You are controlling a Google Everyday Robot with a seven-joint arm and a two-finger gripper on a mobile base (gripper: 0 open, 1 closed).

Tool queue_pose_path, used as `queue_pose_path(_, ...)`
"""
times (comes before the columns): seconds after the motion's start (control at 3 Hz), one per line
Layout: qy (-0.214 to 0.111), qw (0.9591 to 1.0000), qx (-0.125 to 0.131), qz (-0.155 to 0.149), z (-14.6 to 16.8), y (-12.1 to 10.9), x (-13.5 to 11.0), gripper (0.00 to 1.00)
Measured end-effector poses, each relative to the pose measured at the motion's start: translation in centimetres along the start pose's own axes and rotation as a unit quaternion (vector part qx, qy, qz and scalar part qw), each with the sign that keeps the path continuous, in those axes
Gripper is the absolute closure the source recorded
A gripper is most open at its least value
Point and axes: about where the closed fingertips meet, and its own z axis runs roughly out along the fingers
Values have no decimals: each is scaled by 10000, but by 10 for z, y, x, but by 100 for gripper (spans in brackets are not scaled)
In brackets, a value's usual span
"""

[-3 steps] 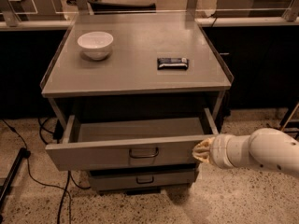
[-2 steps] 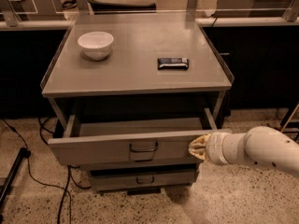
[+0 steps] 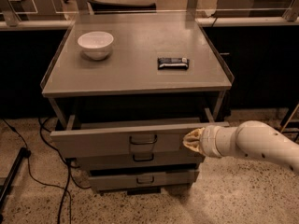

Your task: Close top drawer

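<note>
Gripper [image 3: 190,140], fingers [image 3: 187,138] clenched empty, touches drawer [image 3: 93,144]; handle [image 3: 143,139] left of them. Drawer partly open, closing unfinished.

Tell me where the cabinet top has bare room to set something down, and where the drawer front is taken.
The cabinet top is bare between the white bowl and the dark bar, along the whole front edge, and behind the bar. The top drawer front is free left of its handle; the pincer crowds its right end.
</note>
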Motion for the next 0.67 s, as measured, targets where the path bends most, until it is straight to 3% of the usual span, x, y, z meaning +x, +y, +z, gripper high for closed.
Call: queue_pose_path(0.67,-60,9999,46,-130,27,-21,-4,100)
